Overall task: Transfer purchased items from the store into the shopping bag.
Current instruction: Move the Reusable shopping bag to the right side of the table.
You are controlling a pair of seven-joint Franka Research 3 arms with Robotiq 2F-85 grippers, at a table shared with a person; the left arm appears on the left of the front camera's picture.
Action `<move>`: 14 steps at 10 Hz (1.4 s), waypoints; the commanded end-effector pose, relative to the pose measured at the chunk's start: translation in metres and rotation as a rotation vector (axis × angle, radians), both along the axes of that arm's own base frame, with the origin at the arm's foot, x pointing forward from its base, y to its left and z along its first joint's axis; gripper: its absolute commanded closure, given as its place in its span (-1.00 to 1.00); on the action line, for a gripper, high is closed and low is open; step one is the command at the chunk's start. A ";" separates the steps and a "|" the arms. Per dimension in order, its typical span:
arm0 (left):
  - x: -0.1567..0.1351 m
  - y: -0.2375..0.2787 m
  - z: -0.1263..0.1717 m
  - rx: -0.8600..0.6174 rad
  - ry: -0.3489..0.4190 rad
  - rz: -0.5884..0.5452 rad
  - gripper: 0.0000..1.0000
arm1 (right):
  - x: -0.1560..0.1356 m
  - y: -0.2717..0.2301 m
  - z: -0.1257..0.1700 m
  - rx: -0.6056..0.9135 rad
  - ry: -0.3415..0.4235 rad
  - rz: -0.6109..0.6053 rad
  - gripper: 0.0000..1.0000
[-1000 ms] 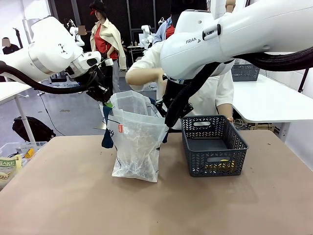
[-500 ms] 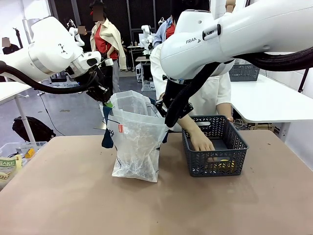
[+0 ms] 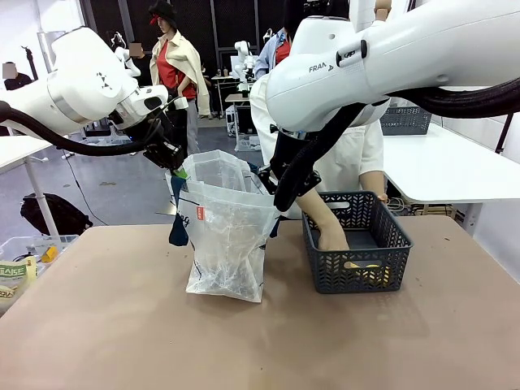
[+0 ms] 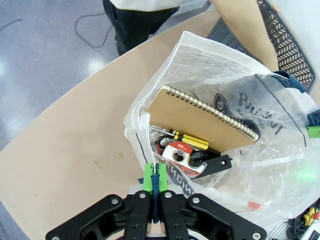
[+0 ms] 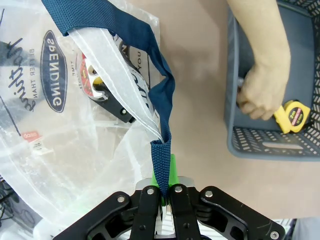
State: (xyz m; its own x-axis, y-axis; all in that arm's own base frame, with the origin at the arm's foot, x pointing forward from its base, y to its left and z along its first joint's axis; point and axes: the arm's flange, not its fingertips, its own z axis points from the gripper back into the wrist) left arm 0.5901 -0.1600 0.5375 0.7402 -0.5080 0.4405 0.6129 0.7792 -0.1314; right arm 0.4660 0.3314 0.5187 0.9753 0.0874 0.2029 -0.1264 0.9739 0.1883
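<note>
On the worktop [image 3: 97, 325], the shopping bag [image 3: 227, 236] is stood beside the basket [image 3: 357, 280] and held wide open so things can be dropped in. A person's hand [image 5: 260, 92] is put by a yellow tape measure [image 5: 292, 115]. The navy handles [image 5: 125, 30] are pinched tight by the left fingers [image 4: 154, 180] and the right fingers [image 5: 165, 172].

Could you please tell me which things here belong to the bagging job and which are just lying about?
Job: translucent whitish plastic shopping bag; dark grey lattice basket; yellow tape measure; person's hand; left gripper; right gripper.
Lying about: clear plastic tub; black bag on floor.
</note>
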 end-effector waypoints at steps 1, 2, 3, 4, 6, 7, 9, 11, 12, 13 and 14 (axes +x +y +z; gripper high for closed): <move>0.000 0.001 0.000 0.005 -0.001 0.001 1.00 | 0.000 0.000 0.000 -0.001 0.001 0.000 1.00; 0.000 0.001 0.000 0.005 -0.001 0.001 1.00 | 0.000 0.000 0.000 -0.001 0.001 0.000 1.00; 0.000 0.001 0.000 0.005 -0.001 0.001 1.00 | 0.000 0.000 0.000 -0.001 0.001 0.000 1.00; 0.000 0.001 0.000 0.005 -0.001 0.001 1.00 | 0.000 0.000 0.000 -0.001 0.001 0.000 1.00; 0.000 0.001 0.000 0.005 -0.001 0.001 1.00 | 0.000 0.000 0.000 -0.001 0.001 0.000 1.00; 0.000 0.001 0.000 0.005 -0.001 0.001 1.00 | 0.000 0.000 0.000 -0.001 0.001 0.000 1.00; 0.000 0.001 0.000 0.005 -0.001 0.001 1.00 | 0.000 0.000 0.000 -0.001 0.001 0.000 1.00; 0.000 0.001 0.000 0.005 -0.001 0.001 1.00 | 0.000 0.000 0.000 -0.001 0.001 0.000 1.00; 0.000 0.001 0.000 0.005 -0.001 0.001 1.00 | 0.000 0.000 0.000 -0.001 0.001 0.000 1.00; 0.000 0.001 0.000 0.005 -0.001 0.001 1.00 | 0.000 0.000 0.000 -0.001 0.001 0.000 1.00; 0.000 0.001 0.000 0.005 -0.001 0.001 1.00 | 0.000 0.000 0.000 -0.001 0.001 0.000 1.00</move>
